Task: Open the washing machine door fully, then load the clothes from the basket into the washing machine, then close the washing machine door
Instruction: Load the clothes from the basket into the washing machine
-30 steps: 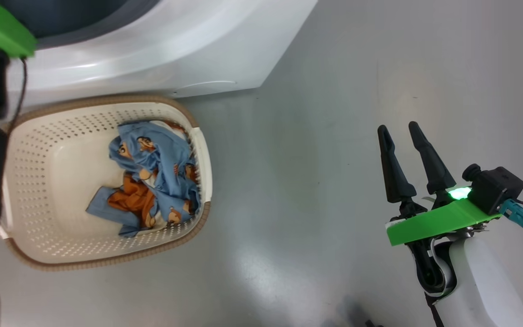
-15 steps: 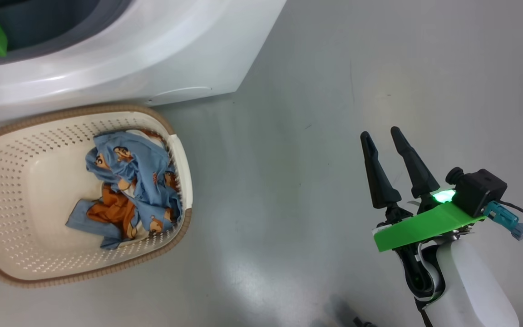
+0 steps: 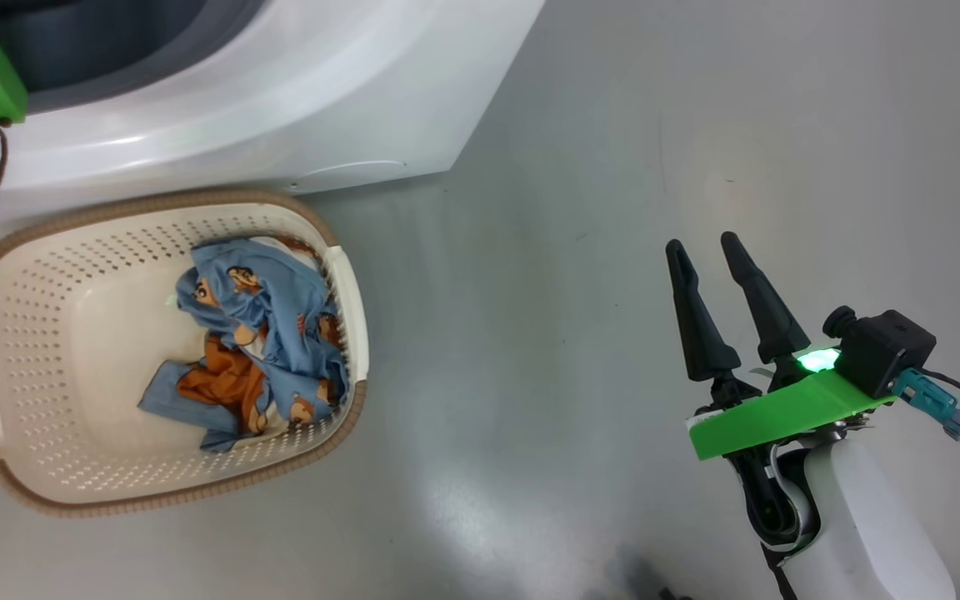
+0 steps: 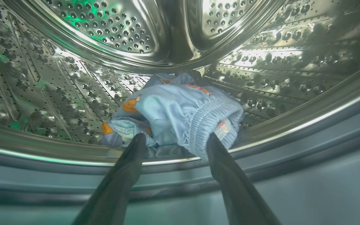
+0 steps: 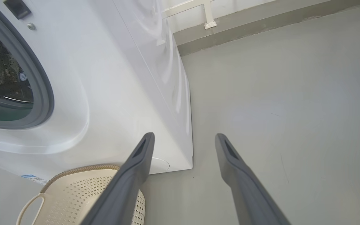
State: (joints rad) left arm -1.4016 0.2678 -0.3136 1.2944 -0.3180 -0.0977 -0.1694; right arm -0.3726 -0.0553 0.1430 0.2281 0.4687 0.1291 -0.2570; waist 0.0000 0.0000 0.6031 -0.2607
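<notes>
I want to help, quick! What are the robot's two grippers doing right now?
Left gripper: open, clothes lying at its tips.
Right gripper: open, holding nothing.

your head view: high up, tilted steeply down at floor (image 3: 547,333); basket (image 3: 72,400) at left, lower front of washing machine (image 3: 280,108) along top edge, right gripper (image 3: 702,240) at lower right; all at mid range. your left wrist view: very near, at drum mouth, facing along left gripper (image 4: 175,137) into steel drum (image 4: 73,87). your right wrist view: facing forward and down over floor toward machine's side and wall base (image 5: 261,26). head and right wrist views share basket rim, machine front, floor.
</notes>
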